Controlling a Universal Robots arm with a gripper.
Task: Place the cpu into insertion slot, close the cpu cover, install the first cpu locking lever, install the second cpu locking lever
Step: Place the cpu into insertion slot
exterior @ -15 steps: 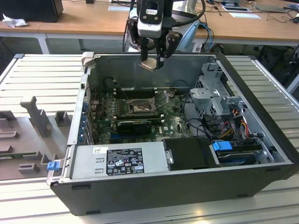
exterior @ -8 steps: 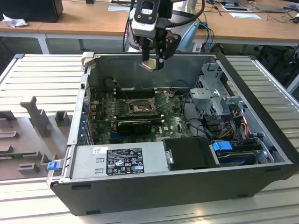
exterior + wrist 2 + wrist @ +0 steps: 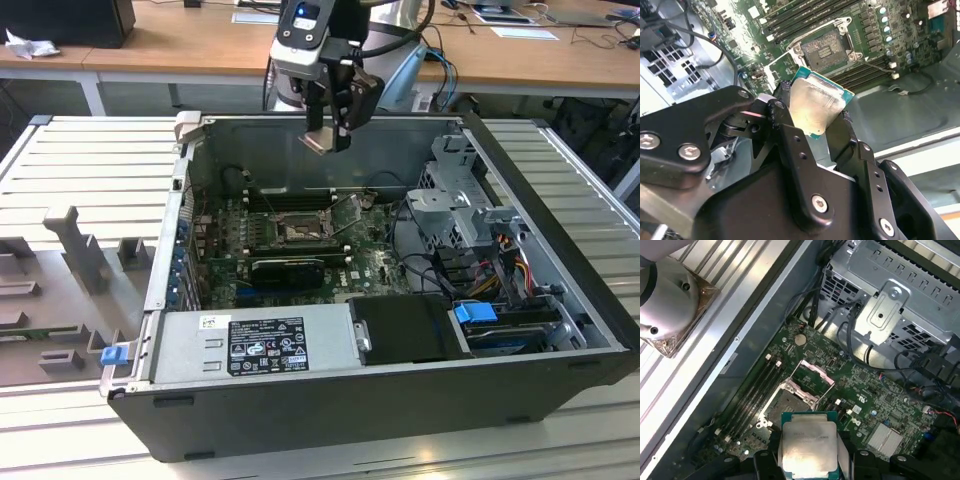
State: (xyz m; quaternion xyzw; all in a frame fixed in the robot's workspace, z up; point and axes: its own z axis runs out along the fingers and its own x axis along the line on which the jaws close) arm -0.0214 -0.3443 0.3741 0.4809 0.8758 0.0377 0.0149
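Gripper (image 3: pixel 332 138) pinches the cpu (image 3: pixel 815 107) by two edges, well above the uncovered insertion slot (image 3: pixel 824 48).

arm (image 3: pixel 300 45) reaching in from above, wrist pointing down, jaws pinched on the cpu (image 3: pixel 318 142)

Open computer case (image 3: pixel 350 412) on ribbed table (image 3: pixel 90 160); power supply (image 3: pixel 260 345) inside.

The cpu (image 3: pixel 815 105), silver-topped with a green edge, hangs tilted, high above the bare insertion slot (image 3: pixel 827 47). The cpu cover (image 3: pixel 818 372) stands raised beside the slot.
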